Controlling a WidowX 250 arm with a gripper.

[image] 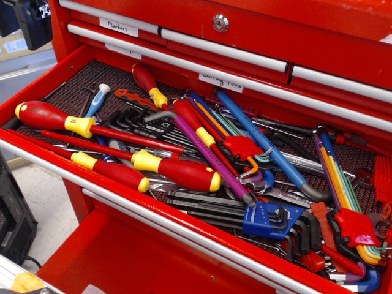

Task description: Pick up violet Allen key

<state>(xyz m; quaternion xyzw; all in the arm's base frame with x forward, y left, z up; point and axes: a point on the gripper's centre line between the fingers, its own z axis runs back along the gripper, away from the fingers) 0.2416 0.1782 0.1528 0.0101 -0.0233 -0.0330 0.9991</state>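
Observation:
The violet Allen key lies diagonally in the open red drawer, on top of other tools. Its bent grey end is at the upper left near a red screwdriver. Its bare metal tip points lower right, toward a blue hex key holder. A black device at the top left corner, cut off by the frame edge, looks like my gripper. It hangs above and to the left of the drawer, far from the key. Its fingers do not show, so I cannot tell whether it is open or shut.
Several red and yellow screwdrivers lie left of and beside the key. A long blue hex key lies to its right. Rainbow key sets in red holders and a blue holder crowd the right. Closed drawers rise behind.

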